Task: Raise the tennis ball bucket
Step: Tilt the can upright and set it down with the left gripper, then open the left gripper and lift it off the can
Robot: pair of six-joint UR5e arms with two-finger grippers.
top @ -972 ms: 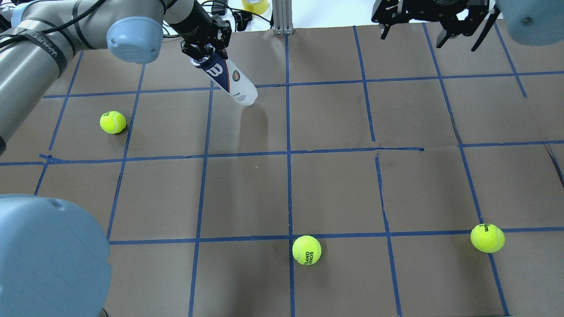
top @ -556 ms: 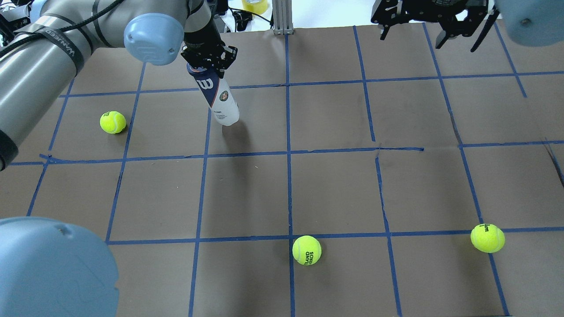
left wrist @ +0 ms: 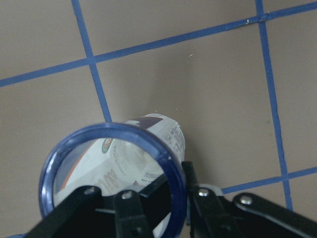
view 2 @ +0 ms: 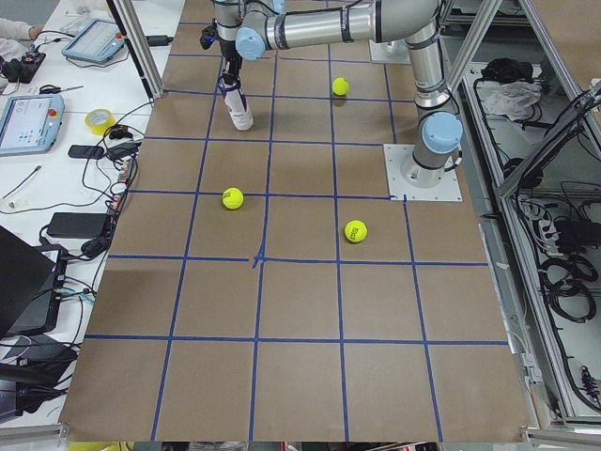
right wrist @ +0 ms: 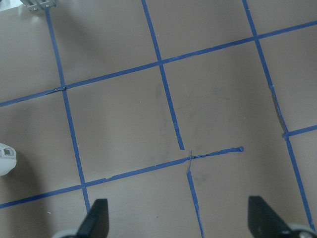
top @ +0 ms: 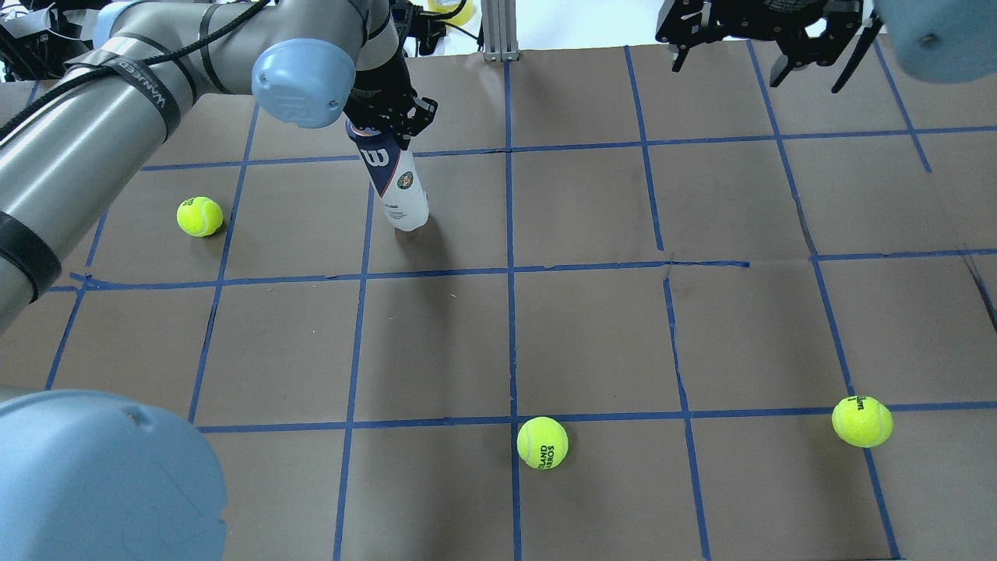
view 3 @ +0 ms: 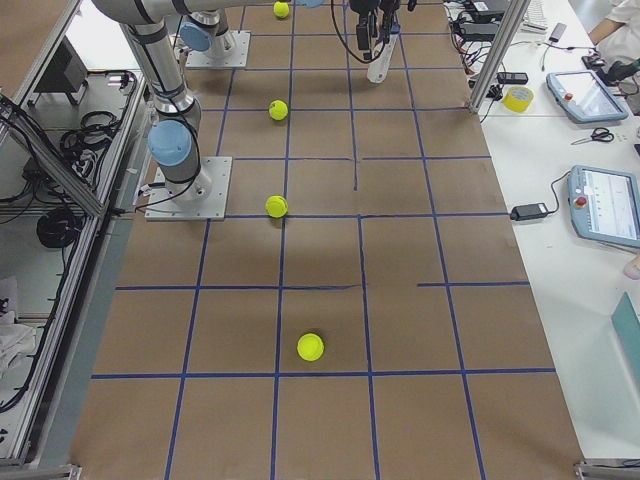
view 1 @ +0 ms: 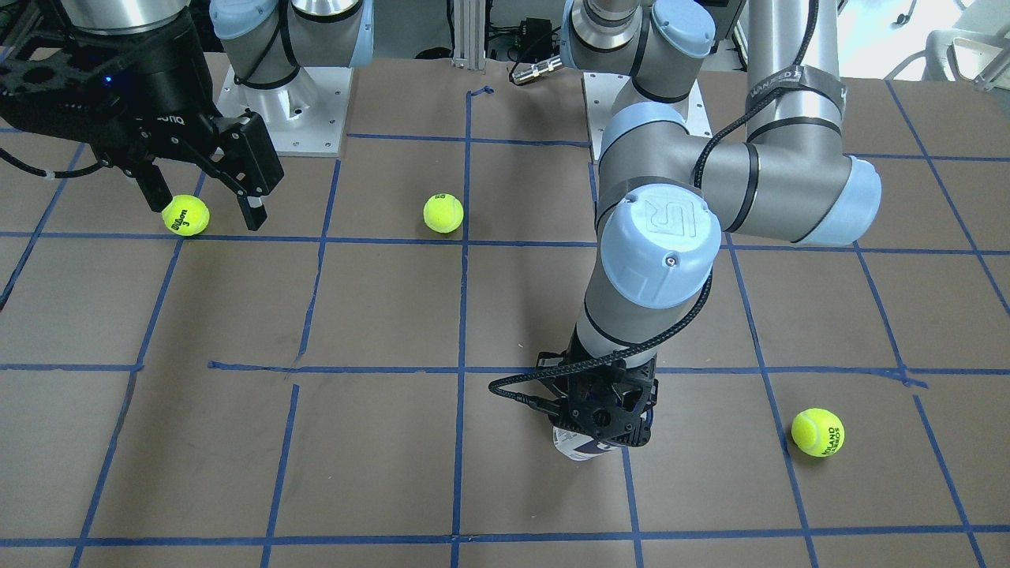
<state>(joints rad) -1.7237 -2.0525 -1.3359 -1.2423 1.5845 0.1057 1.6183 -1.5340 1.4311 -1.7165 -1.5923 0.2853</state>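
Observation:
The tennis ball bucket is a slim white and navy can with a "W" logo. It stands almost upright at the far left of the table, its base at or just above the brown paper. My left gripper is shut on its dark blue rim from above. In the front-facing view the gripper hides most of the can. My right gripper is open and empty, held high over the far right of the table, far from the can.
Five yellow-green tennis balls lie loose on the paper: one left of the can, one near the front middle, one at the front left, one at the front right, one further right. Blue tape lines grid the table. A metal post stands at the far edge.
My left arm swung the can from a strong tilt to almost upright and brought its base down towards the table. The right arm and the balls have not moved.

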